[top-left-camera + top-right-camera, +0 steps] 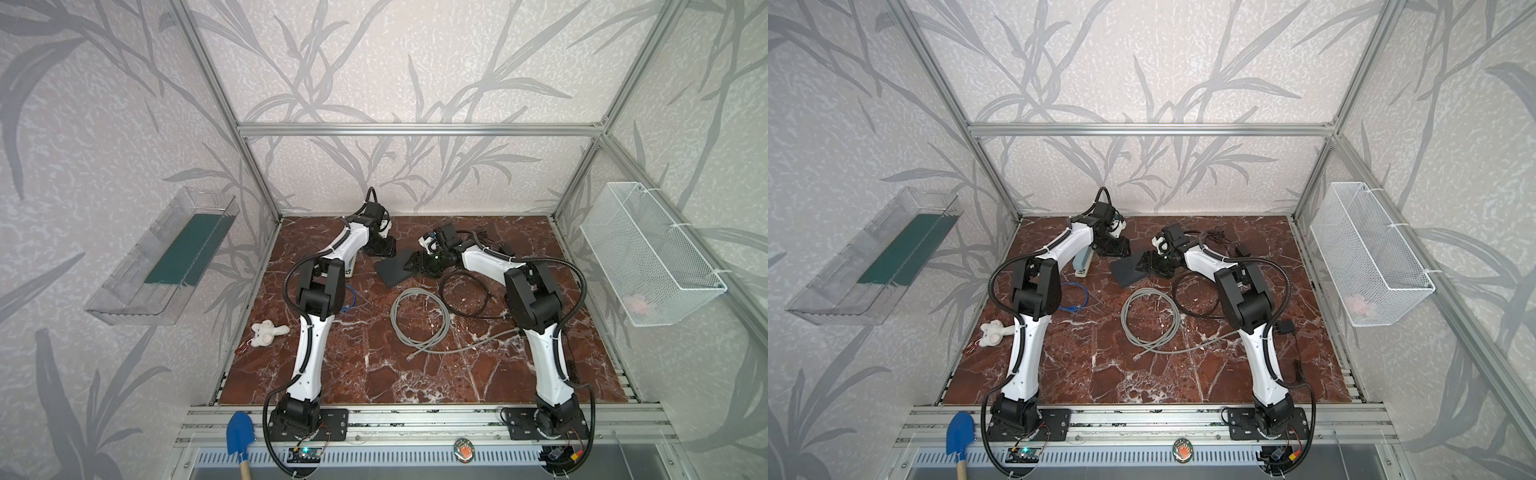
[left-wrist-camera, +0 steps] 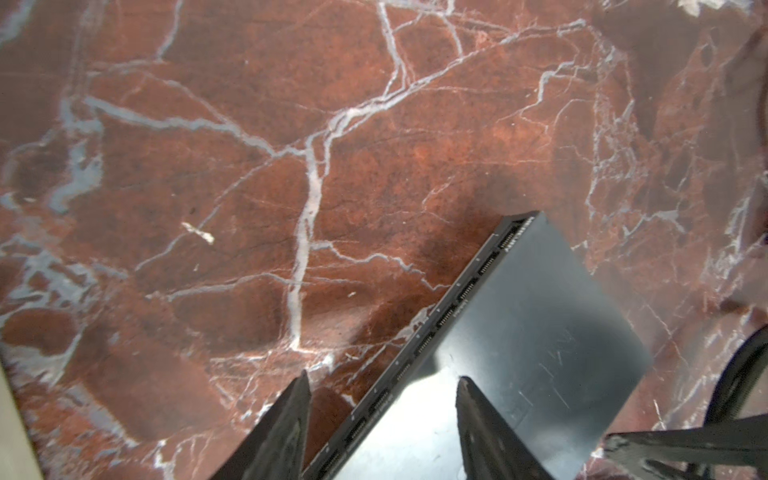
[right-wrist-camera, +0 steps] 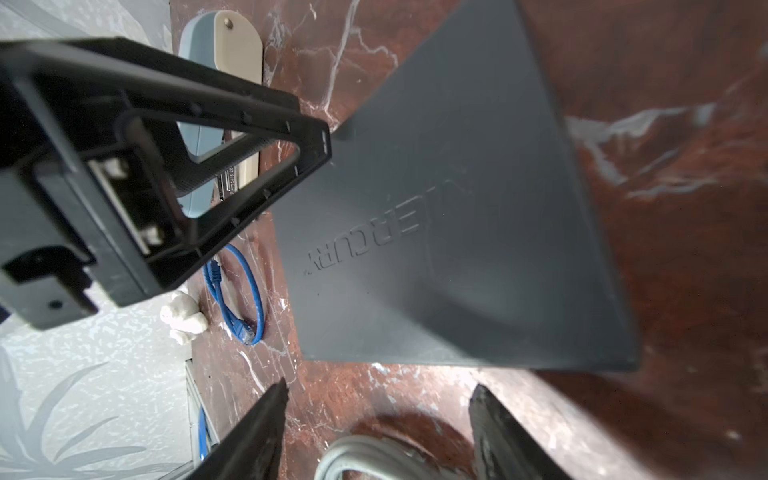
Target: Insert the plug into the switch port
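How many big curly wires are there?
3: grey cable mid-table, black cable beside the right arm, blue cable by the left arm. Thinner wires lie behind; some may hide.

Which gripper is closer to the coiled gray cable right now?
Right. The right gripper hovers open by the switch's right side, close beside the gray cable. The left gripper is at the switch's far corner, with the switch between it and the cable.

Matt dark-grey plastic switch [image 3: 436, 208], polished red marble-look tabletop [image 2: 208, 145], smooth grey rubbery cable [image 1: 395, 316], white wire-mesh basket [image 1: 648, 257]
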Tool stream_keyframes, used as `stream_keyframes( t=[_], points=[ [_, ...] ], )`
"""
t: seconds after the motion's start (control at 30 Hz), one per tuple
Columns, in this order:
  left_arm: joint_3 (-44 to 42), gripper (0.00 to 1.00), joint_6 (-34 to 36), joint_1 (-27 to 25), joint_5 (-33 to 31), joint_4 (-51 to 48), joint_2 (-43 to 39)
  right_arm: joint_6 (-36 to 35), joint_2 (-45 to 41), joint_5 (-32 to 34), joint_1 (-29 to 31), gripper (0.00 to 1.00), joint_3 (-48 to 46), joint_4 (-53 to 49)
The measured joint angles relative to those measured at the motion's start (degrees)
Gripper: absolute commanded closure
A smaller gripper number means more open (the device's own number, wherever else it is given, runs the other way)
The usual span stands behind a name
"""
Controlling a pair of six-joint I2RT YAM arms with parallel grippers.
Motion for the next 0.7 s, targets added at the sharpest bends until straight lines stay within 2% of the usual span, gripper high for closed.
stream_keyframes(
  t=[0.33,0.5,0.7],
  points=[
    [-7.5,0.48,-0.2,0.5,5.9,4.9,-2.0,6.2,4.7,0.2,-0.6,0.31,3.2,4.3],
    [-16.4,0.54,-1.0,0.7,7.8,5.5,-7.5,6.3,8.0,0.7,-1.2,0.31,9.2,4.4],
    [-25.9,0.54,-3.2,0.4,7.1,7.0,-14.4,2.5,9.1,1.2,-1.5,0.31,11.4,2.2]
  ],
)
